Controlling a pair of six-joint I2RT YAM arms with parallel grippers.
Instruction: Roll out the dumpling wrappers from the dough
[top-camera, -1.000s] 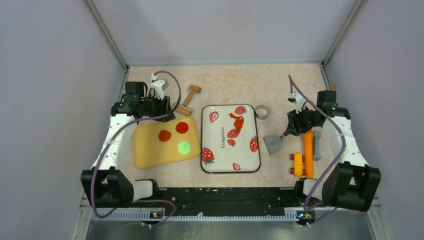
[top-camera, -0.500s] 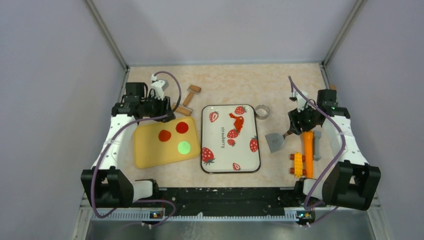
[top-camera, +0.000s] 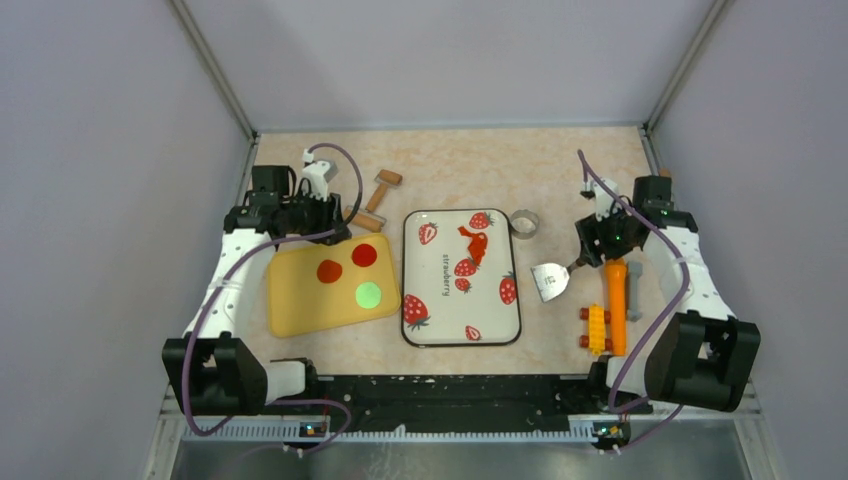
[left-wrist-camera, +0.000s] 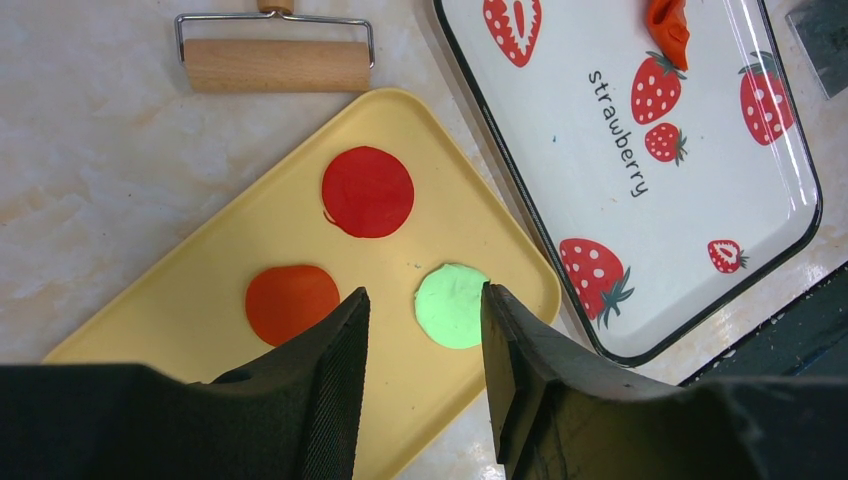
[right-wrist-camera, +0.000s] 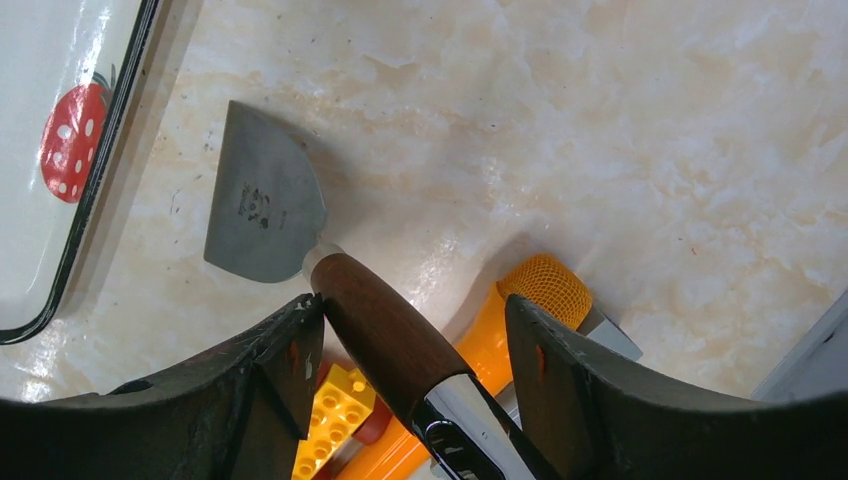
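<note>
The dough (top-camera: 476, 243) is a ragged orange-red scrap lying in the far half of a white tray (top-camera: 480, 310) printed with strawberries, in the middle of the worktop (top-camera: 450, 165). The dumpling wrappers (top-camera: 364, 254) lie on a yellow board (top-camera: 300, 310) just left of the tray. There is a red disc (left-wrist-camera: 368, 191), an orange-red disc (left-wrist-camera: 292, 303) and a green disc (left-wrist-camera: 452, 305), all flat and none touching another. A wooden roller (top-camera: 376, 200) lies on the worktop just beyond the board's far edge. A metal ring (top-camera: 524, 223) sits just beside the tray's far right corner.

The left arm (top-camera: 230, 270) reaches over the board's far left corner. Its jaws are spread with nothing between them, above the board near the orange-red and green discs.

The right arm (top-camera: 685, 270) is right of the tray. Its jaws stand spread on either side of the brown handle of a scraper (right-wrist-camera: 265, 210). The handle lies close against one finger (right-wrist-camera: 290, 350), with a clear gap to the other. The grey blade points toward the tray's right edge. Just beside the handle lie an orange plastic tool (right-wrist-camera: 545, 285) and a yellow toy brick (right-wrist-camera: 340, 400).
</note>
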